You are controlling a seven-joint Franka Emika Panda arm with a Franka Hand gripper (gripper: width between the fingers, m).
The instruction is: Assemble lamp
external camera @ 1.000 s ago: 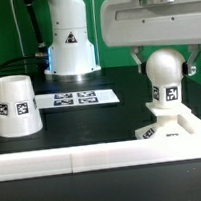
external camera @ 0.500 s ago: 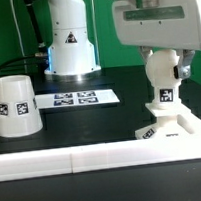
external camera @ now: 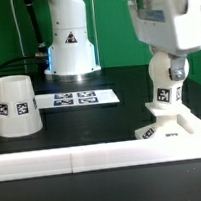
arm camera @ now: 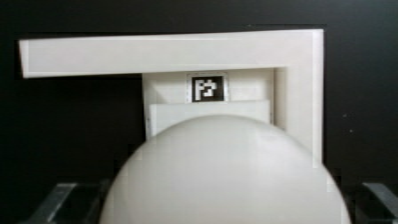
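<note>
Atop base (external camera: 178, 130) | bulb (external camera: 165, 80) upright | end effector (external camera: 166, 68) clasping | black tags (external camera: 168, 94) unreadable

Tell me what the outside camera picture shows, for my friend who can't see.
A robot's pincer grips the round top of a white bulb standing on the lamp's square base, at the exterior view's right. At the exterior view's left, the cone shade stands alone on the black table.
</note>
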